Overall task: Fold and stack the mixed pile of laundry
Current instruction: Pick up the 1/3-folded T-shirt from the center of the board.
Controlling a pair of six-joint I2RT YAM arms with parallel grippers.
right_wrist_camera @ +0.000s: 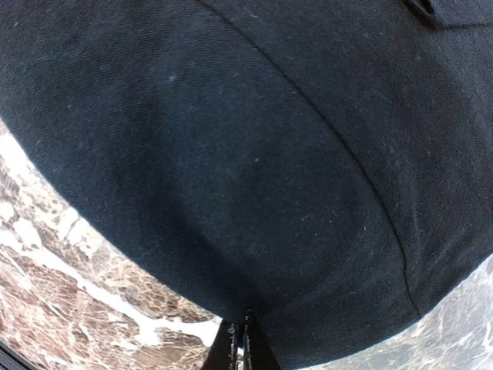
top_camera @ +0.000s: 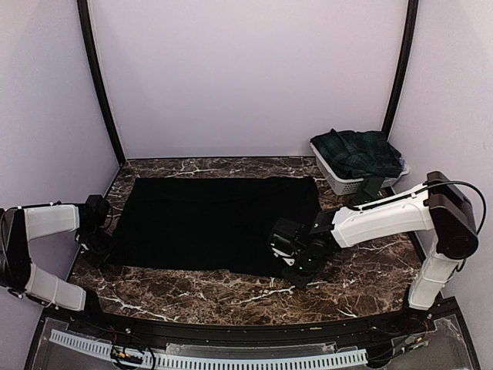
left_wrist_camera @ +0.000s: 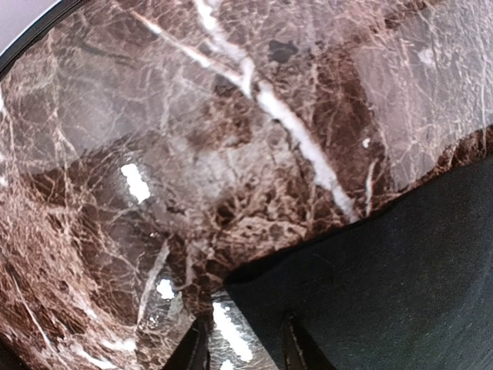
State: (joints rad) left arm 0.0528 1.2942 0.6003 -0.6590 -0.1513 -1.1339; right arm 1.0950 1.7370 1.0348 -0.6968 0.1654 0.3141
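Note:
A plain black cloth point(top_camera: 216, 220) lies spread flat across the marble table point(top_camera: 231, 289). My left gripper point(top_camera: 104, 248) sits at its near left corner. In the left wrist view the gripper point(left_wrist_camera: 245, 351) is open, one finger over the cloth point(left_wrist_camera: 385, 293) and one over bare marble. My right gripper point(top_camera: 286, 258) is at the cloth's near right edge. In the right wrist view it point(right_wrist_camera: 239, 348) is shut, pinching the hem of the cloth point(right_wrist_camera: 254, 154). The green-and-navy tartan skirt point(top_camera: 358, 150) lies heaped in the basket.
The white slatted basket point(top_camera: 331, 181) stands at the back right corner, behind my right arm. Curved black frame posts and pale walls enclose the table. Bare marble runs along the near edge in front of the cloth.

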